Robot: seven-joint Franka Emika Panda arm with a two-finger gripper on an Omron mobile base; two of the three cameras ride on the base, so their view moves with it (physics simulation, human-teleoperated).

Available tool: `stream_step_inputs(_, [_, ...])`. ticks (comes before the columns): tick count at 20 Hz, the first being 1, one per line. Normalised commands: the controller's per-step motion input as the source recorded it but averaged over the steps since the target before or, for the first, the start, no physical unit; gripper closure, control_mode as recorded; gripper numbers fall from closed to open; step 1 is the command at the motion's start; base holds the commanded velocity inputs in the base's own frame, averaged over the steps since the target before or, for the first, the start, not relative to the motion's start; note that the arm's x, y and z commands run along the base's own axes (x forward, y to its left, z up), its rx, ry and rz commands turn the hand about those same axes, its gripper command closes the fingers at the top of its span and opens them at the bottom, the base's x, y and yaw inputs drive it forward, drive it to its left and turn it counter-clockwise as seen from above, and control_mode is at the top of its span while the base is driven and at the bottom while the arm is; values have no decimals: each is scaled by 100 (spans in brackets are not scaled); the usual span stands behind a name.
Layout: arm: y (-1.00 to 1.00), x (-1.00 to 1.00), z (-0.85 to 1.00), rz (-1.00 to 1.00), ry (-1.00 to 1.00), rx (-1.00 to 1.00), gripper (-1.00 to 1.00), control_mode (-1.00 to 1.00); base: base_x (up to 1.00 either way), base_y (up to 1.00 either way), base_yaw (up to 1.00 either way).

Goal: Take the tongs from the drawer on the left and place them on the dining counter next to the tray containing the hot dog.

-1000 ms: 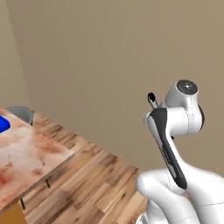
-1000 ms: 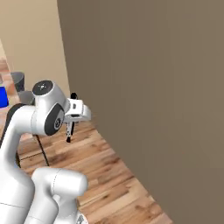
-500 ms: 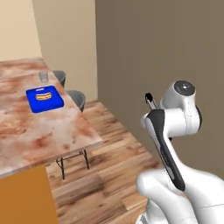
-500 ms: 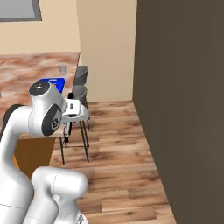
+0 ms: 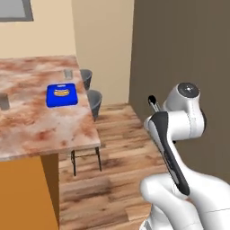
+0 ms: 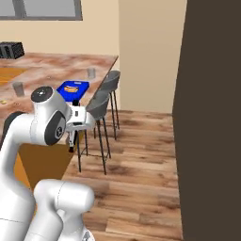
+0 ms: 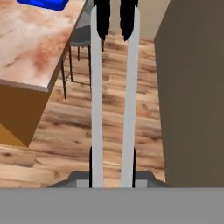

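Grey metal tongs (image 7: 111,87): two long thin stiff blades w/ black ends (image 7: 114,17) at top centre of the hand view, running up from the bottom edge. Prob light, rigid but springy, and slick, so a hold near the joined end lets the far end wag; a pinch nearer mid-length would be steadier. Pincer (image 7: 111,168) is pinching them now, fingers just outside both blades at bottom centre. In the right base view the pincer (image 6: 73,141) sits left of centre, tongs hard to make out. Blue tray (image 5: 62,95) w/ hot dog (image 5: 62,92) lies upper left on the marble worktop (image 5: 40,130), well apart from the tongs, which hang over the wood floor (image 7: 109,118).
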Motion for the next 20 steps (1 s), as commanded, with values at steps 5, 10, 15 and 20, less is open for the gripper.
stream_step_inputs(5, [0,0,0,0,0,0,100,100,37,-57,76])
stream_step_inputs(10, [0,0,0,0,0,0,100,100,-3,-64,63])
stream_step_inputs(15, [0,0,0,0,0,0,100,100,-7,-75,50])
stream_step_inputs(20, [0,0,0,0,0,0,100,100,8,-74,58])
